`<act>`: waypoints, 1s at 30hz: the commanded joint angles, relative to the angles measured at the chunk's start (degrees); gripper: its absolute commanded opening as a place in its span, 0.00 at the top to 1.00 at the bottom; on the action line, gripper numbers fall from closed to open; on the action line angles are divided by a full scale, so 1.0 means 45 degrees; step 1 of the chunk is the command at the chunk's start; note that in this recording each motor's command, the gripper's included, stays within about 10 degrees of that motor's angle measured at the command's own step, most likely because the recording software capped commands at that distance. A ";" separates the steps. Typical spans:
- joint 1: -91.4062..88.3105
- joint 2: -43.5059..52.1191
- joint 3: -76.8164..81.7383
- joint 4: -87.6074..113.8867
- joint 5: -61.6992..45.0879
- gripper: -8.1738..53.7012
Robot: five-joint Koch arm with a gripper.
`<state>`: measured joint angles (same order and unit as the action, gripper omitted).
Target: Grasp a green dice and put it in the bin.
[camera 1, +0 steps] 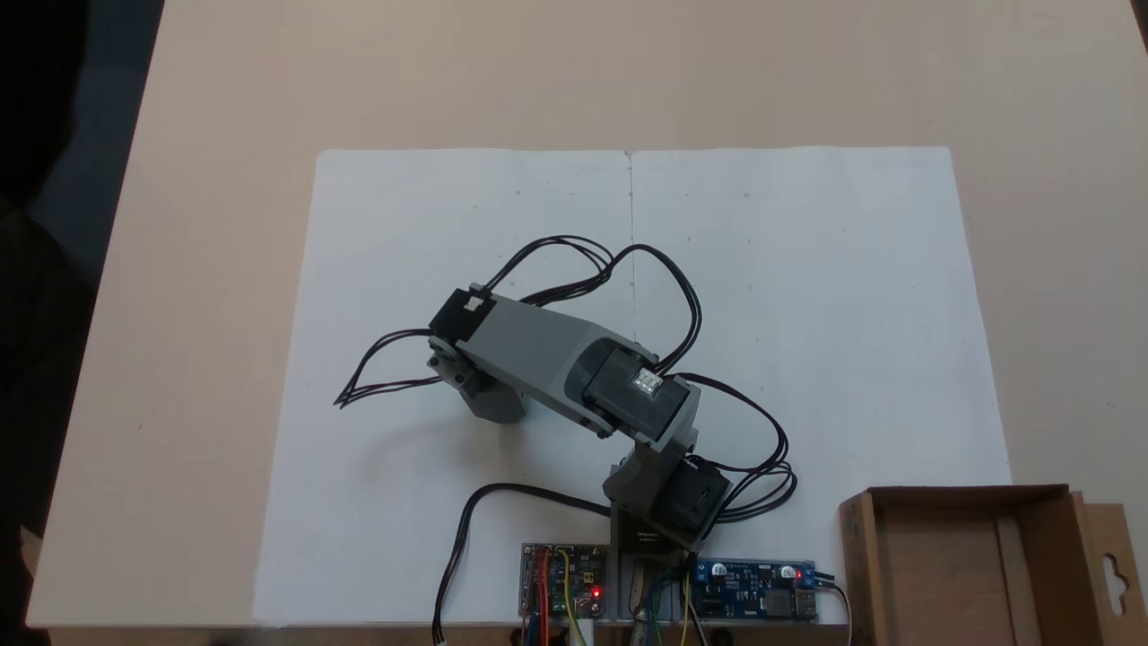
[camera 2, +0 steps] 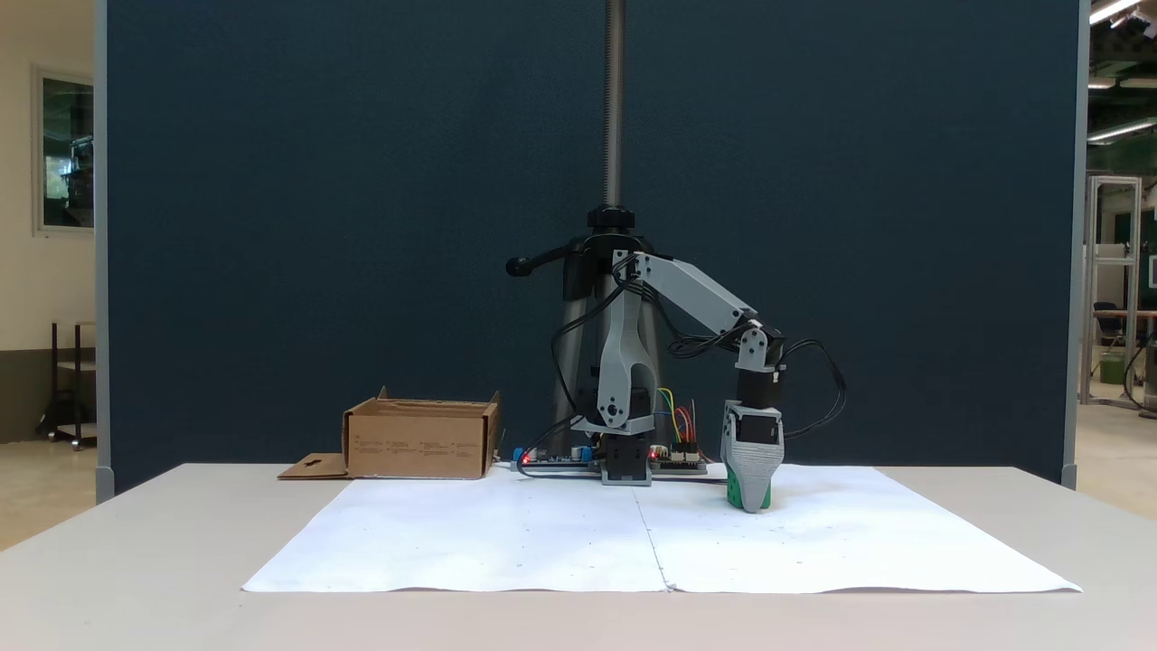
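Dice (camera 2: pixel 762 494): bright green, small, mostly masked by the gripper (camera 2: pixel 752 503) in the side-on fixed view; green shows on both sides of the grey jaw near the tip, low down at paper (camera 2: pixel 506 533) level. Pips not readable at this size. Whether it sits on the sheet or is just off it, cannot tell. From the top-down fixed view the arm (camera 1: pixel 538 359) covers that spot.

Gripper points straight down, one grey jaw facing the camera, the other behind it. Cannot tell if the fingers are clamped on the dice or just standing around it.

Count: one dice. One bin (camera 2: pixel 420 438), brown cardboard, low walls, flap with hang-hole lying flat beside it; nothing seen inside it from above (camera 1: pixel 969 556). It stands well apart from the dice, on the far side of the arm's base. One arm. Two circuit boards (camera 1: pixel 563 579) at the base, red lights on. White paper in two joined halves on a beige table (camera 1: pixel 224 224).
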<state>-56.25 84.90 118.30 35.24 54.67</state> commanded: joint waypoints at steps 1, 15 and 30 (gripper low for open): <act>0.0039 0.0156 0.0039 -0.0312 0.0059 0.40; 0.0039 0.0332 0.0078 -0.0371 0.0039 0.56; 0.3242 0.1562 0.0078 -0.1738 -0.0410 0.67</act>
<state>-43.95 87.98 118.48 30.76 54.49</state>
